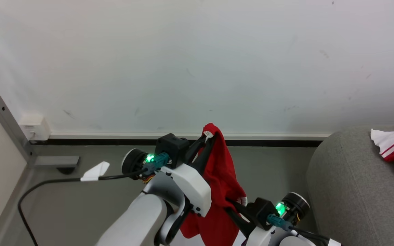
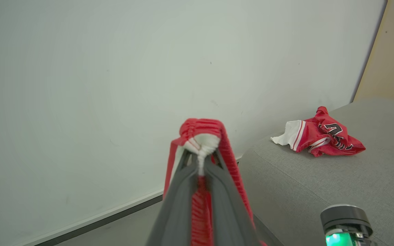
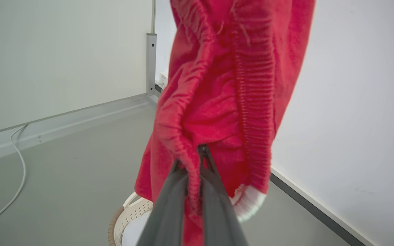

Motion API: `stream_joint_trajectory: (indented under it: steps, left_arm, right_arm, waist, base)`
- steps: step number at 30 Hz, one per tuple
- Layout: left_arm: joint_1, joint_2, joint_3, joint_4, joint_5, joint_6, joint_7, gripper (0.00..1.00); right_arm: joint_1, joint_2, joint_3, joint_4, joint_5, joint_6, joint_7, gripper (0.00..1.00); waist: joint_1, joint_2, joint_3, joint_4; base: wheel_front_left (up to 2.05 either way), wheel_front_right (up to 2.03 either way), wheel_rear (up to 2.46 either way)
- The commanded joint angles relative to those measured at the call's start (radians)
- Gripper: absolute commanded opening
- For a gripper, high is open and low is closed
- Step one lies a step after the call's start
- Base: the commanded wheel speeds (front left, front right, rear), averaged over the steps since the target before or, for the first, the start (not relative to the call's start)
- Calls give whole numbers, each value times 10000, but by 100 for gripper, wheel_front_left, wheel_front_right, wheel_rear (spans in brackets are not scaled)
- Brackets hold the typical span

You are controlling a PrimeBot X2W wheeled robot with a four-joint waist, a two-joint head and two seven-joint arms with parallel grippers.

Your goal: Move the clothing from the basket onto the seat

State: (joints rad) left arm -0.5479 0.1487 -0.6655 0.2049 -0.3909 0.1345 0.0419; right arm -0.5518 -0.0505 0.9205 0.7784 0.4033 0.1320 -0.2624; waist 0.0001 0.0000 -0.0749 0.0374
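A red garment (image 1: 222,177) of the clothing hangs in the air between my two arms. My left gripper (image 1: 208,137) is shut on its bunched top with the white trim (image 2: 202,141). Lower down, my right gripper (image 1: 230,202) is shut on a fold of the same red fabric (image 3: 217,102). Below the hanging cloth, the brown rim of the basket (image 3: 115,222) shows in the right wrist view. To the right stands the grey seat (image 1: 351,191), and a second red and white garment (image 2: 320,138) with a black number lies crumpled on it.
A pale wall (image 1: 197,61) with a dark skirting strip runs behind everything. At the left are a black cable (image 1: 46,182) hanging from my left arm, a metal post foot (image 1: 55,160) and a white wall box (image 1: 34,127).
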Motion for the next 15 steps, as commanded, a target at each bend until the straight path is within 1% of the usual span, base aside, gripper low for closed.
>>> stream_joint_trajectory:
  steps: [1, 6, 7, 9, 10, 11, 15]
  left_arm:
    - [55, 73, 13, 38, -62, 49, -64, 0]
    - [76, 102, 9, 122, -91, 74, -90, 0]
    - [78, 111, 14, 140, -99, 96, -97, 15]
    - [78, 135, 11, 173, -78, 132, -116, 51]
    - [99, 131, 1, 198, -102, 117, -102, 81]
    - [116, 142, -20, 226, -119, 109, -63, 100]
    - [134, 146, -44, 275, -190, 121, -12, 100]
  right_arm:
    - [-112, -3, -35, -14, 33, -26, -29, 0]
    - [-28, -2, -227, -122, 43, -26, -31, 0]
    - [2, -1, -296, -143, 39, -26, -31, 0]
    - [54, -4, -431, -201, 11, -26, -32, 0]
    - [85, -2, -461, -211, -13, -26, -32, 0]
    - [124, -4, -480, -206, -16, -26, -32, 0]
    - [133, -3, -618, -120, -52, -26, -32, 0]
  waist:
    - [-1, 0, 3, -30]
    - [-1, 0, -17, -102]
    - [-1, 0, -16, -112]
    - [-1, 0, -14, -134]
    - [-1, 0, -16, -149]
    - [-1, 0, -24, -162]
    - [-1, 0, -39, -204]
  base:
    - [0, 0, 0]
    - [0, 0, 0]
    - [0, 0, 0]
    - [0, 0, 0]
    - [0, 0, 0]
    - [0, 0, 0]
    - [0, 0, 0]
